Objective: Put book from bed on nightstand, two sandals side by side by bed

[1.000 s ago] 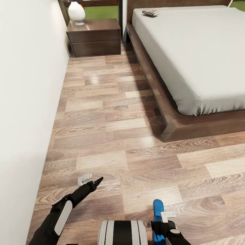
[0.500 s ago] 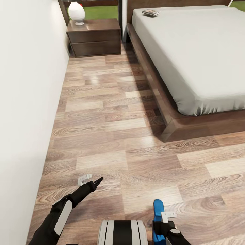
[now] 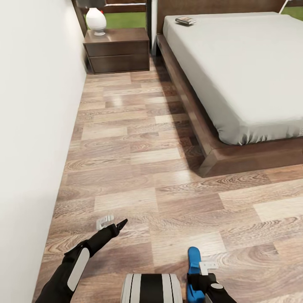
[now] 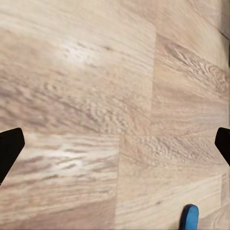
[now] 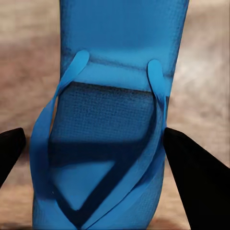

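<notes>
A bright blue sandal (image 5: 112, 96) lies straps up between the fingers of my right gripper (image 5: 103, 153), which is shut on it. In the head view that sandal (image 3: 193, 256) juts forward from my right gripper (image 3: 198, 270) low over the wood floor. My left gripper (image 3: 114, 222) hangs open above bare planks; its wrist view shows the left gripper (image 4: 115, 148) spread wide and the sandal's tip (image 4: 189, 218). The book (image 3: 186, 20) lies on the bed (image 3: 244, 71) near the headboard. The nightstand (image 3: 118, 49) stands left of the bed. The other sandal is out of view.
A white wall (image 3: 33, 105) runs along the left. A white vase-shaped lamp (image 3: 96, 20) stands on the nightstand. The bed's dark wooden frame corner (image 3: 210, 166) juts toward me. A strip of wood floor (image 3: 130, 126) leads between wall and bed.
The whole picture has shifted slightly, with nightstand and book now a little lower in view: the camera moved. Both arms and the held sandal keep their places.
</notes>
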Motion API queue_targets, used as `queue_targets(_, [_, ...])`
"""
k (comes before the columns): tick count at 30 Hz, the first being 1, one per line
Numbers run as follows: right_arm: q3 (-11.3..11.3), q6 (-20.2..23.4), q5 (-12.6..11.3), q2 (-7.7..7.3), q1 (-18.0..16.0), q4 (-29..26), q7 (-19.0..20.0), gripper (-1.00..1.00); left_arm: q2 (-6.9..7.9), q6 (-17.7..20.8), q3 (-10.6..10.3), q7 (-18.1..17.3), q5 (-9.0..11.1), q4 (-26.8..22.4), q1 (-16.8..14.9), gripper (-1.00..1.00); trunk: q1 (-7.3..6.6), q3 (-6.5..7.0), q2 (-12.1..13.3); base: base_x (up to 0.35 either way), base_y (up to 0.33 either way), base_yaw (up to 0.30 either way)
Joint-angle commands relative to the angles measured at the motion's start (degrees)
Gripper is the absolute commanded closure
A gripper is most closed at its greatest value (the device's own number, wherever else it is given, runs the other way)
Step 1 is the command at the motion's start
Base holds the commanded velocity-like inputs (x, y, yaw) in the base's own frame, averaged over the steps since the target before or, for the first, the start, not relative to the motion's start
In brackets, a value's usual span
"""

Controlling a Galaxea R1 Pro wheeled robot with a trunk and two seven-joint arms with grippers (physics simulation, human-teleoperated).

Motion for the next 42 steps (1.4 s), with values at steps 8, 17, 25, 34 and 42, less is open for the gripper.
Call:
queue_targets(8, [0.2,0.3,0.0,0.00,0.0,-0.1,-0.3,1.00,-0.06,0.7,0.1,-0.2,0.4,0.0,0.0,-1.00,-0.21,1.74,0.1,0.000,0.000,0.000])
queue_targets(17, [0.2,0.3,0.0,0.00,0.0,-0.1,-0.3,1.00,-0.06,0.7,0.1,-0.2,0.4,0.0,0.0,-1.00,-0.45,3.73,0.2,0.000,0.000,0.000])
queue_targets(25, [0.2,0.3,0.0,0.00,0.0,-0.1,-0.4,1.00,-0.06,0.7,0.1,-0.2,0.4,0.0,0.0,-1.00,-0.65,5.51,0.3,0.000,0.000,0.000])
queue_targets(34, [0.1,0.1,0.0,0.00,0.0,-0.3,-0.3,1.00,-0.06,0.7,0.1,-0.2,0.4,0.0,0.0,-1.00,-0.89,7.50,0.4,0.000,0.000,0.000])
queue_targets(42, [0.1,0.1,-0.1,0.00,0.0,-0.5,-0.3,1.00,-0.06,0.7,0.1,-0.2,0.4,0.0,0.0,-1.00,-1.09,9.27,0.6,0.000,0.000,0.000])
